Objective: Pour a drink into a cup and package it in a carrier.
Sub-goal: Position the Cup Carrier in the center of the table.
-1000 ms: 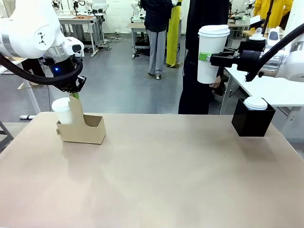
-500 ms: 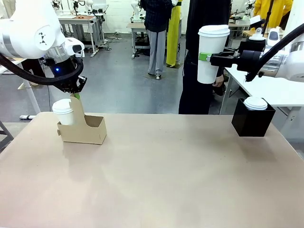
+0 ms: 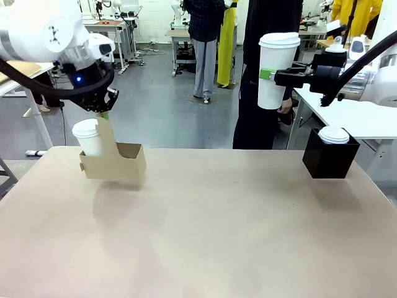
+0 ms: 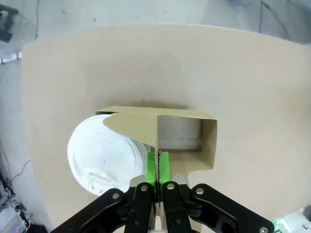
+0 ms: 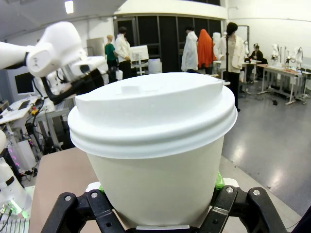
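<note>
Brown cardboard drink carrier [image 3: 123, 167], holding one lidded white cup [image 3: 90, 140], hangs tilted from the left gripper [image 3: 103, 116] pinching its handle [image 3: 107, 133]; right gripper [image 3: 268, 74] clasps a tall white lidded paper cup [image 3: 277, 59].

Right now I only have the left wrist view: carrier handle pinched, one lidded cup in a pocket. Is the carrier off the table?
Observer: From the front view it looks so. The left gripper holds the carrier just clear of the table, with a faint shadow spread below it.
Operator: Where's the second cup?
Observer: The right gripper is shut on a tall white cup, lidded, held high on the robot's right, past the table's far edge.
Operator: Anyone near it?
Observer: A person's hand is by that cup's base. I can't tell whether it touches.
</note>
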